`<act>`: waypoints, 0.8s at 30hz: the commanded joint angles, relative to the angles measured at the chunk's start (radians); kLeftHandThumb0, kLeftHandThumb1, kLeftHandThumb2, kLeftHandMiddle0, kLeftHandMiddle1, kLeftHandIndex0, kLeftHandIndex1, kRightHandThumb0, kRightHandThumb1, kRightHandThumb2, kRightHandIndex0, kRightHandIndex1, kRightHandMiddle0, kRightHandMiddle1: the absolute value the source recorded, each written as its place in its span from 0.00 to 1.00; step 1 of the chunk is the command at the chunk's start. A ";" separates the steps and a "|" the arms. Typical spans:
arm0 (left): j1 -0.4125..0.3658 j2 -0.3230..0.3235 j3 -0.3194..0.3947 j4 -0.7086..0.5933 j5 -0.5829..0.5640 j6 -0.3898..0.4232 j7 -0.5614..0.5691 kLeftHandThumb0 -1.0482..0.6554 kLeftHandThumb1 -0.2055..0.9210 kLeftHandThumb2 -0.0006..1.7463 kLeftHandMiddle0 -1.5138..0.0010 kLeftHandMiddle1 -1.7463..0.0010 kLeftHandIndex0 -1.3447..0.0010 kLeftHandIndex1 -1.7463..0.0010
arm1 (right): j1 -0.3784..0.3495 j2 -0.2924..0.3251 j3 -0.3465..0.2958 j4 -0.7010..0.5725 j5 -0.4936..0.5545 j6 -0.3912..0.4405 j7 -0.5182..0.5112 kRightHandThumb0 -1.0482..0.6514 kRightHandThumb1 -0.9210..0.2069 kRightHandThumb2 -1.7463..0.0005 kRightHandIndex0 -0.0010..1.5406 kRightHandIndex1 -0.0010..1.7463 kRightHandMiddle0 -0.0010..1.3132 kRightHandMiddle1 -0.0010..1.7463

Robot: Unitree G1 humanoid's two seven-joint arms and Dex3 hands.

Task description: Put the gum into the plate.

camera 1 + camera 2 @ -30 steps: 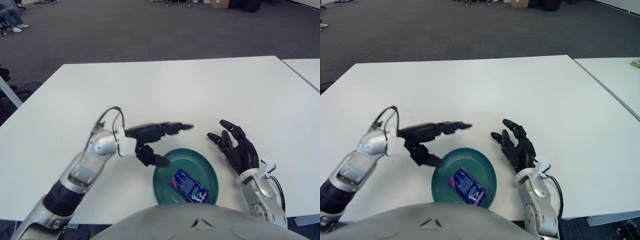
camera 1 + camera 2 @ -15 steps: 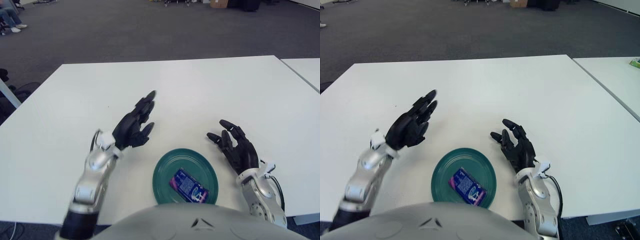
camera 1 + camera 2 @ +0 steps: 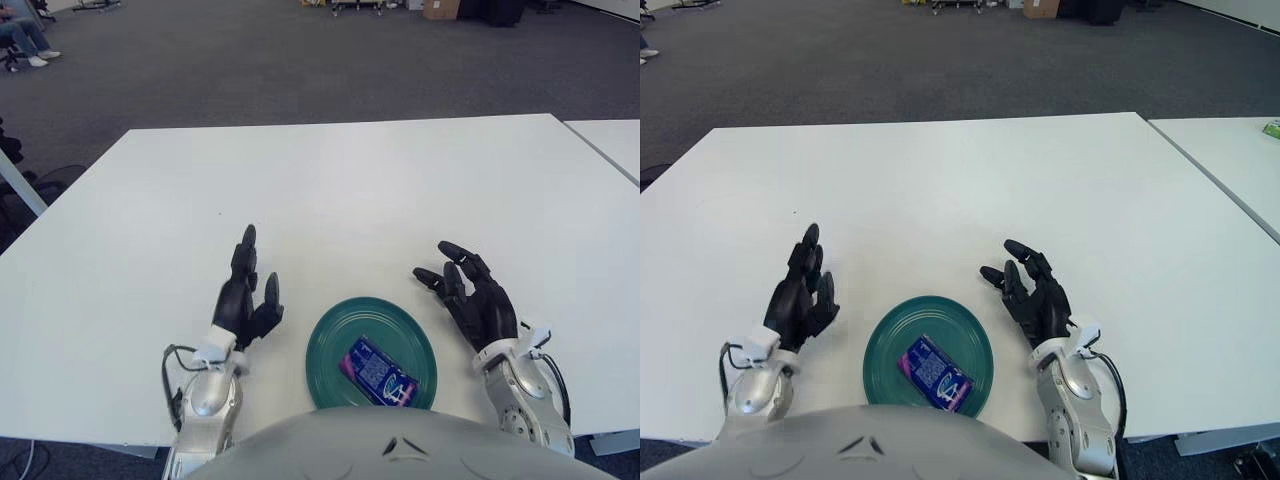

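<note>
- Gum (image 3: 378, 372) is seen lying inside the green plate (image 3: 330, 335) at the near edge of the bench (image 3: 380, 180), so the task is judged done.
- Beside the plate, the left hand (image 3: 245, 300) has been drawn back from over it within the last second; its fingers are spread and nothing is held.
- On the other side, the right hand (image 3: 472, 295) is unchanged, fingers spread, empty.
- Farther off, a green item (image 3: 1270, 127) on the neighbouring table (image 3: 1230, 150) is shown only by the right eye view.

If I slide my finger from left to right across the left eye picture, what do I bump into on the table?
Left robot hand → green plate with the gum in it → right robot hand.
</note>
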 commanded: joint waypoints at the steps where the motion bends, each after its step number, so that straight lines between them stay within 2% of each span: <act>1: -0.003 0.005 -0.024 0.029 0.075 -0.072 0.047 0.00 1.00 0.63 1.00 1.00 0.98 0.99 | 0.069 -0.024 0.019 0.050 -0.028 0.024 0.008 0.22 0.00 0.65 0.31 0.33 0.07 0.51; 8: 0.018 -0.042 -0.043 0.087 0.066 -0.103 0.104 0.00 1.00 0.64 0.90 0.98 0.93 0.95 | 0.079 -0.028 0.053 0.067 -0.099 -0.077 0.024 0.21 0.00 0.65 0.30 0.29 0.05 0.49; 12: 0.039 -0.058 -0.039 0.127 0.030 -0.146 0.115 0.00 1.00 0.62 0.79 0.99 0.98 0.76 | 0.085 -0.035 0.075 0.089 -0.135 -0.142 0.047 0.20 0.00 0.64 0.29 0.21 0.02 0.48; 15: 0.050 -0.062 -0.037 0.158 0.011 -0.187 0.113 0.02 1.00 0.62 0.75 0.99 0.99 0.65 | 0.092 -0.042 0.096 0.100 -0.163 -0.194 0.069 0.20 0.00 0.62 0.27 0.15 0.01 0.44; 19: 0.049 -0.065 -0.035 0.191 -0.030 -0.234 0.099 0.03 1.00 0.61 0.71 0.99 0.98 0.58 | 0.127 -0.066 0.159 0.068 -0.265 -0.294 0.079 0.19 0.00 0.61 0.22 0.07 0.00 0.37; 24: 0.037 -0.063 -0.031 0.223 -0.122 -0.269 0.053 0.03 1.00 0.61 0.69 0.98 0.96 0.55 | 0.125 -0.088 0.178 0.104 -0.369 -0.408 0.069 0.16 0.00 0.58 0.15 0.01 0.00 0.28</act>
